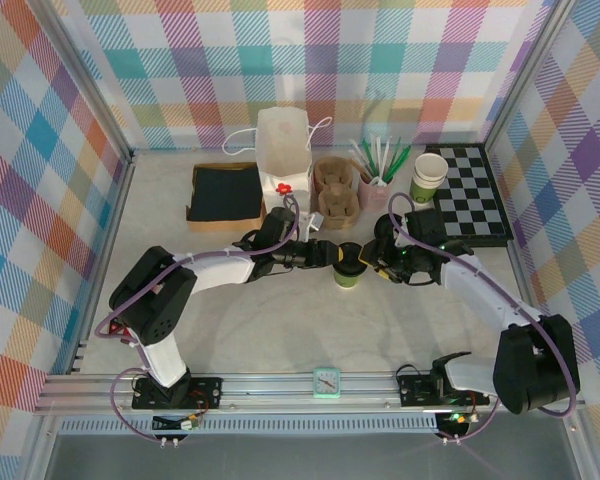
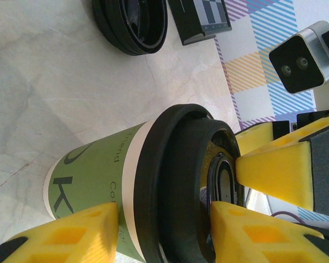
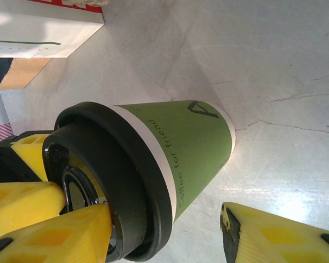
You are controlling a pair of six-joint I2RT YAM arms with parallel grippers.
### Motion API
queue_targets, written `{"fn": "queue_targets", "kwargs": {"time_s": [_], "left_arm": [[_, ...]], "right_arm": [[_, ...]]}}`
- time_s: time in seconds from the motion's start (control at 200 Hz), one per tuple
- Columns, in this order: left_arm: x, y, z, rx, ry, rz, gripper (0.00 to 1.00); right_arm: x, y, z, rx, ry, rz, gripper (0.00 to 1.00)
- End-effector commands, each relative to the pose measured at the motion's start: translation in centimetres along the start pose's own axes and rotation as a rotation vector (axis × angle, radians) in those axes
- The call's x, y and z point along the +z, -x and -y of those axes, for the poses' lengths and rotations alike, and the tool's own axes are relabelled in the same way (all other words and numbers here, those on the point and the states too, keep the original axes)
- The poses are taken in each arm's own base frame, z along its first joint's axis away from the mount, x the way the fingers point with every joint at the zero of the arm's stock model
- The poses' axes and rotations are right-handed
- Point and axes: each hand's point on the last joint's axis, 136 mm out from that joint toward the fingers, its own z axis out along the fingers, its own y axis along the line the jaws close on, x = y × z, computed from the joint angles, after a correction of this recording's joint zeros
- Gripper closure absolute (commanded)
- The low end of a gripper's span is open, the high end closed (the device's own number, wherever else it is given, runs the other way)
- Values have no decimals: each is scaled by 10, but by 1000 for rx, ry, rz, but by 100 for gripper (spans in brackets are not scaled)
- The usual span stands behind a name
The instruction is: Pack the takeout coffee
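Seating the lid [image 2: 170,181] seems the step, both hands at the lid; next, firmly grip and bag the coffee cup [image 1: 349,268].

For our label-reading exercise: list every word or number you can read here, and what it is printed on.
"Coffee for friend": side of the takeout coffee.
"K", large, partly hidden: same cup, left wrist view.
Small teal clock: face too small to read.
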Motion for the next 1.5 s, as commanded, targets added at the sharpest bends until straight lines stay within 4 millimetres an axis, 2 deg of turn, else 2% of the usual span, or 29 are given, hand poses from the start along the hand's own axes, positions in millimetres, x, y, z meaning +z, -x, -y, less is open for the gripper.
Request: {"fn": "queue_targets", "kwargs": {"time_s": [0.0, 0.2, 0.48, 0.695, 1.03, 1.21, 1.495], "left_arm": [[11, -41, -43, -91, 105, -104, 54], [10, -45, -46, -98, 111, -110, 54], [2, -22, -15, -49, 80, -87, 48], [-1, -8, -2, -15, 83, -83, 46], [-6, 13, 2, 15, 105, -62, 45], [-5, 22, 10, 34, 95, -55, 44], [-1, 22, 2, 42, 119, -62, 44]], "right_arm": [[4, 6, 5, 22, -34, 10, 45], [7, 9, 8, 20, -63, 6, 46], [2, 13, 0, 7, -41, 14, 45], [-4, 19, -9, -16, -44, 27, 45], [-4, 27, -17, -35, -36, 24, 43], [-1, 28, -19, -35, -32, 15, 43], [5, 25, -16, -31, -27, -2, 43]]}}
